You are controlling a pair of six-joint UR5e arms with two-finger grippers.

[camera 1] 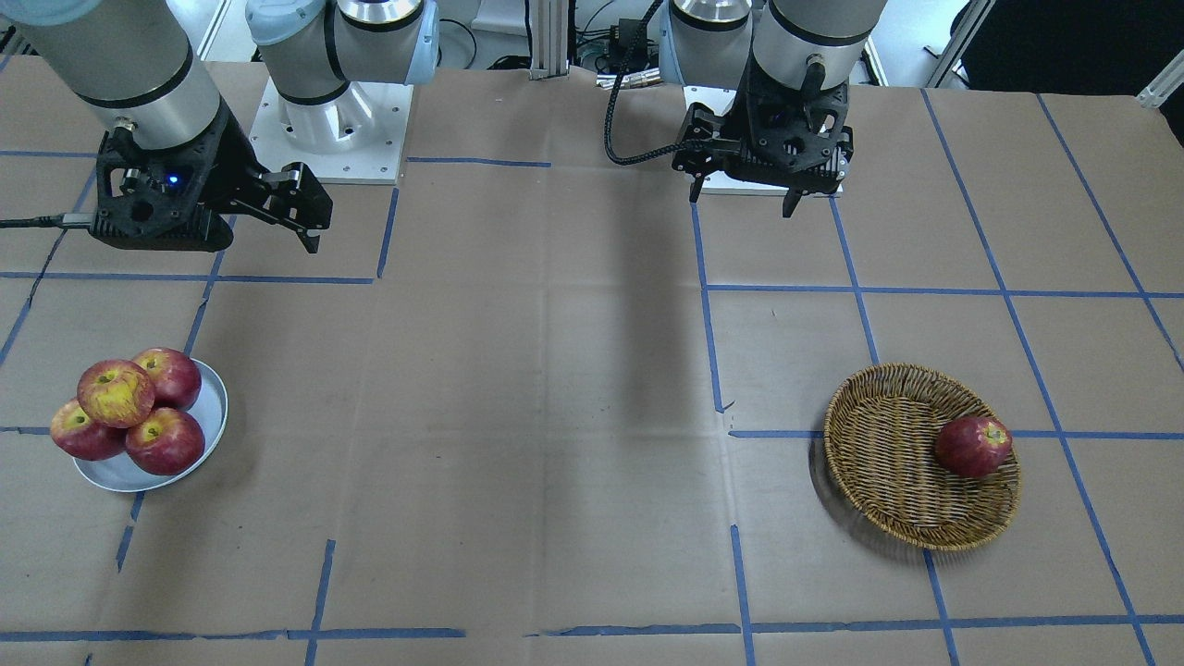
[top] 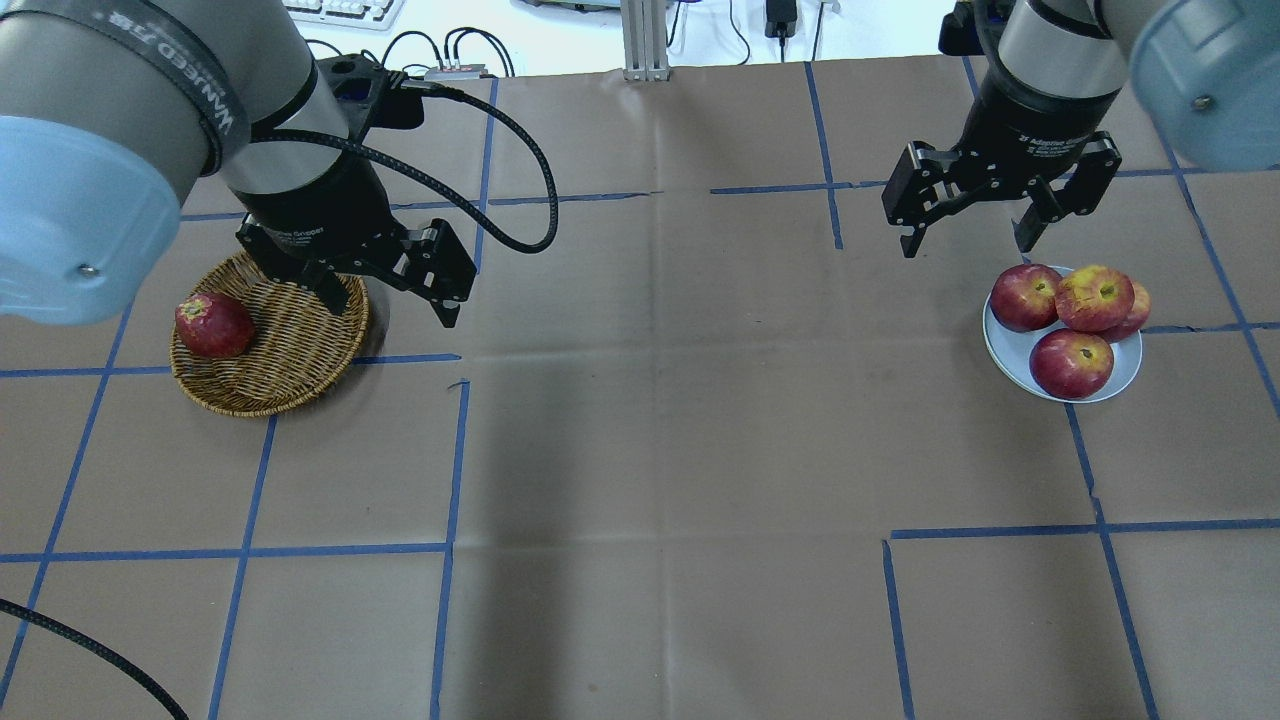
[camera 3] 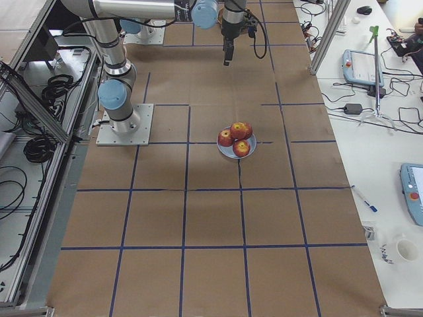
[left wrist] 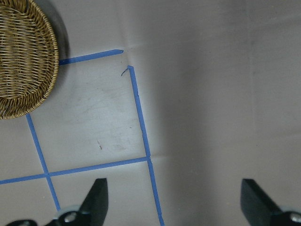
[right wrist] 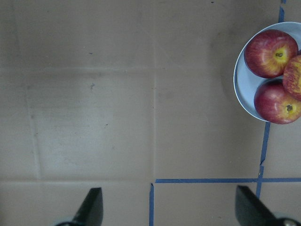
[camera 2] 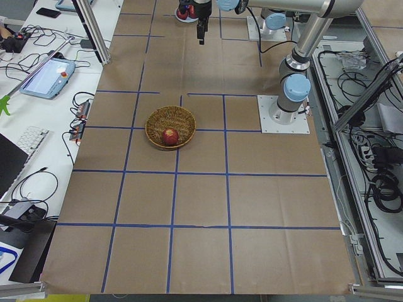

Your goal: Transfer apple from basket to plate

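Nearest us, the pale red-and-yellow streaked apple (camera 1: 115,392) sits on top of three dark red apples (camera 1: 165,440) on the plain silvery-grey round plate (camera 1: 211,412), so that transfer looks done. Across the way, the round tan wicker basket (camera 1: 888,462) holds one lone dark red apple (camera 1: 973,446). Further back, both arms hang high: the left end effector (camera 1: 740,199) is spread wide and empty, and the right end effector (top: 963,245) likewise. If that last fruit goes too, I'd say the left must drop in, centred over it. All this on a brown paper counter (camera 1: 555,416) with a blue tape grid, and beyond it, benches with a keyboard (camera 2: 28,141) and cables.
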